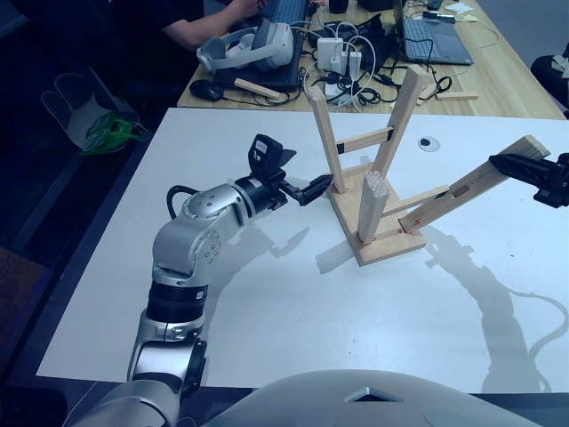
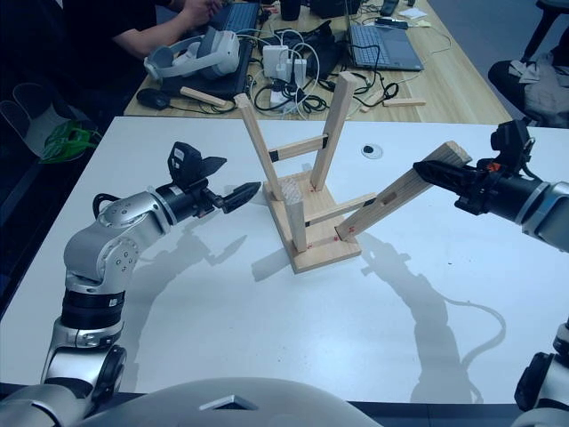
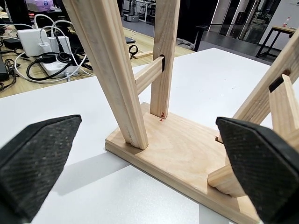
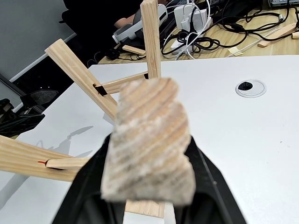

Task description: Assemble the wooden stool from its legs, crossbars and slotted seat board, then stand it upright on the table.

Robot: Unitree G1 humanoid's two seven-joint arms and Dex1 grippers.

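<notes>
1. Stool [image 1: 369, 191] sits upside down near the centre of the white table [image 1: 267, 311], a touch toward 12 o'clock. Seat board [image 1: 391, 247] lies flat on the tabletop with the legs pointing up.
2. Two tall legs [image 1: 402, 111] rise from the board's 12 o'clock side. A crossbar [image 1: 364, 140] joins them partway up.
3. Near leg [image 1: 372, 209] stands on the board's 6 o'clock side. A second crossbar [image 1: 418, 200] runs from it toward 3 o'clock and stops just short of the slanted leg's slot.
4. The slanted leg has its foot at the board's 3 o'clock edge. It leans out toward 2 o'clock, its top end raised off the table.
5. Right gripper [image 2: 440, 175] is at 2 o'clock of the stool. Its fingers are closed on the slanted leg's top end; the right wrist view has the end grain wedged between the black fingers.
6. Left gripper [image 1: 316, 189] is at 9 o'clock of the stool, well above the table. Fingers are spread wide and hold nothing. The tips are just beside the nearest tall leg; contact cannot be judged.
7. Round grommet [image 1: 429, 142] is set in the tabletop at 1 o'clock of the stool.
8. Wooden desk [image 1: 507, 80] lies beyond the 12 o'clock edge, carrying a headset [image 1: 244, 49], cables [image 1: 342, 53] and a loose wooden piece [image 1: 258, 87].
</notes>
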